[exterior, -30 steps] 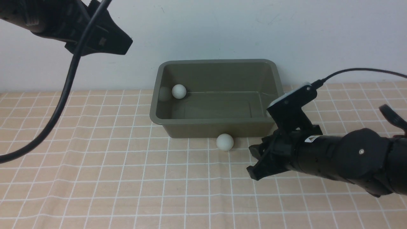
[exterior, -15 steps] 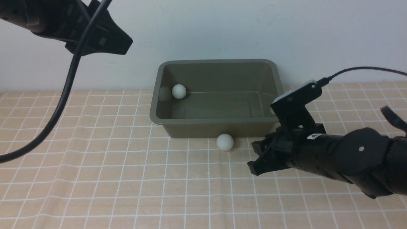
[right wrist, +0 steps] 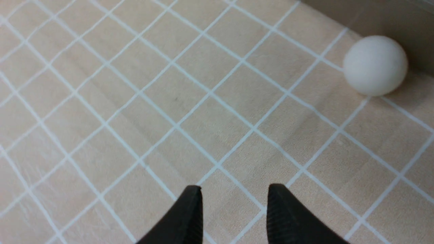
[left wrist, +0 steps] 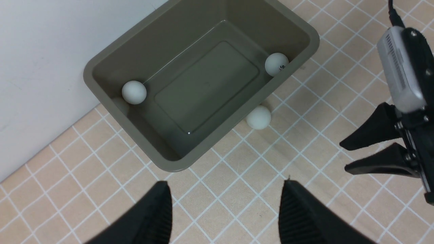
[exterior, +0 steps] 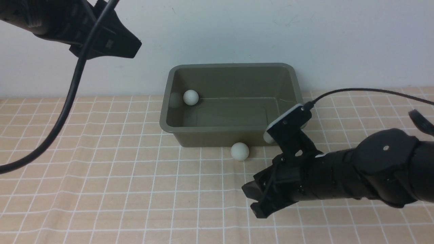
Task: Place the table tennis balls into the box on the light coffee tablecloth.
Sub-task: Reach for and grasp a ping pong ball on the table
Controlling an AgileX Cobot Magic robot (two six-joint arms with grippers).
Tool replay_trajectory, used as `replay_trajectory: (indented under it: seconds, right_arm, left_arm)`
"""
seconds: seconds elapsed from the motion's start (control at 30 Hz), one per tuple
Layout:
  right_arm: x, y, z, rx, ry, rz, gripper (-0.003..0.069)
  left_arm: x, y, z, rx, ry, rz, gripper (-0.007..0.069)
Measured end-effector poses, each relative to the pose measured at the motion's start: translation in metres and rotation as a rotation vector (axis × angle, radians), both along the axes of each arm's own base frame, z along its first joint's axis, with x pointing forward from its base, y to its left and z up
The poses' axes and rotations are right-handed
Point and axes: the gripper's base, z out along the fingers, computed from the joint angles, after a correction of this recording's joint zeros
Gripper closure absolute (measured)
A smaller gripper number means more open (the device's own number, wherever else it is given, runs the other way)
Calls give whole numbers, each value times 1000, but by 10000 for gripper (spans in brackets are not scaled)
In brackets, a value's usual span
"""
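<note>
On the light coffee tablecloth [exterior: 101, 176], the box [exterior: 220, 137] stands close to the white wall [exterior: 305, 34], one long side turned toward the robot. Two of the table tennis balls [left wrist: 134, 92] already lie inside it: the plain ball [exterior: 190, 97] sits at the far left corner of the floor, and the marked ball [left wrist: 276, 64], which you can see only from the left wrist, rests in the near right corner against the sloping side. The loose ball [exterior: 239, 151] lies on the cloth just outside the box's near side, roughly midway along it. Your right claw [exterior: 253, 200] hangs low over the cloth, to the right of the loose ball and nearer the robot, clear of it; its jaws stand a little apart with nothing between them. Your left claw [left wrist: 225, 183] is raised high on the left, jaws spread wide and empty, looking down on the box.
</note>
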Motion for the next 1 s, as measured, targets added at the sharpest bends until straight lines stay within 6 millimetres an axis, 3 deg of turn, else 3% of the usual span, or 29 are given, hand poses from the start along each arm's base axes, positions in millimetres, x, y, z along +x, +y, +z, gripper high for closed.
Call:
replay_trajectory:
  seconds: [0.23,0.53,0.7,0.83,1.0]
  right_arm:
    - [6,-8,-2,-238,-222,183,410]
    - [24,-24,3,-319,-360,101,410]
    - [46,-54,9,-144,-274,-308,410]
    - [48,-59,9,100,-82,-625,410]
    - [48,-57,9,213,24,-728,410]
  left_arm:
    - [0,0,0,0,0,0,274]
    - [0,0,0,0,0,0,274]
    - [0,0,0,0,0,0,274]
    - [0,0,0,0,0,0,274]
    - [0,0,0,0,-1,0,274]
